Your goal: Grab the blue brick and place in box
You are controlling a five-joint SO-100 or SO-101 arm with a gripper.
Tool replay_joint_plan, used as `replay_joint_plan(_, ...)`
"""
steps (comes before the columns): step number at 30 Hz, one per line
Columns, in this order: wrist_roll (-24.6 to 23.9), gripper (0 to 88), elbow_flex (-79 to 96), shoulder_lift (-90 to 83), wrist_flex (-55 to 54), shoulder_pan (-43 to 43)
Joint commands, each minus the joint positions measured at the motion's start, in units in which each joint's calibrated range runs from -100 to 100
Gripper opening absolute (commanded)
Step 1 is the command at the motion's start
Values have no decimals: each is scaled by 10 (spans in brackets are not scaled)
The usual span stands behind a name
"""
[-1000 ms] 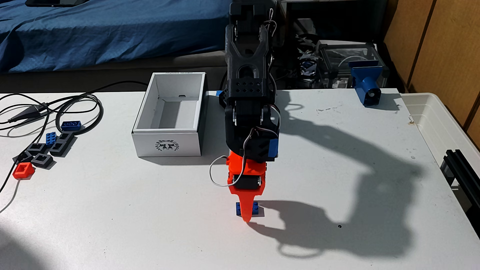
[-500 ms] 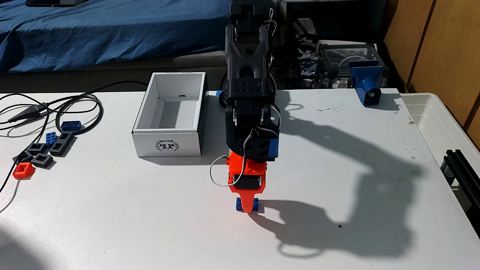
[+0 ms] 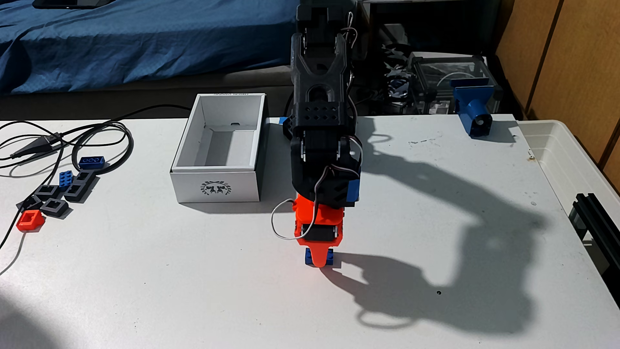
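Fixed view, left to right. A red printed block (image 3: pixel 30 220) lies near the table's (image 3: pixel 167 285) left edge, beside several grey printed blocks (image 3: pixel 53 206), a small square blue brick (image 3: pixel 65 178) and a dark blue brick (image 3: pixel 91 162) among black cables (image 3: pixel 100 134). The box (image 3: pixel 216 186) stands open, its inside bare. Right of it, the orange gripper (image 3: pixel 318 263) points down, clamped across the blue brick (image 3: pixel 309 257), which shows on both sides of the near finger, still on the table. A blue printed mount (image 3: pixel 471 110) stands far right.
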Motion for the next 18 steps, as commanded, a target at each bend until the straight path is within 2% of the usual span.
replay_joint_plan(1, -3, 7, -16, -9, 19, 4)
replay_joint_plan(18, 2, 9, -174, -12, 179, 60)
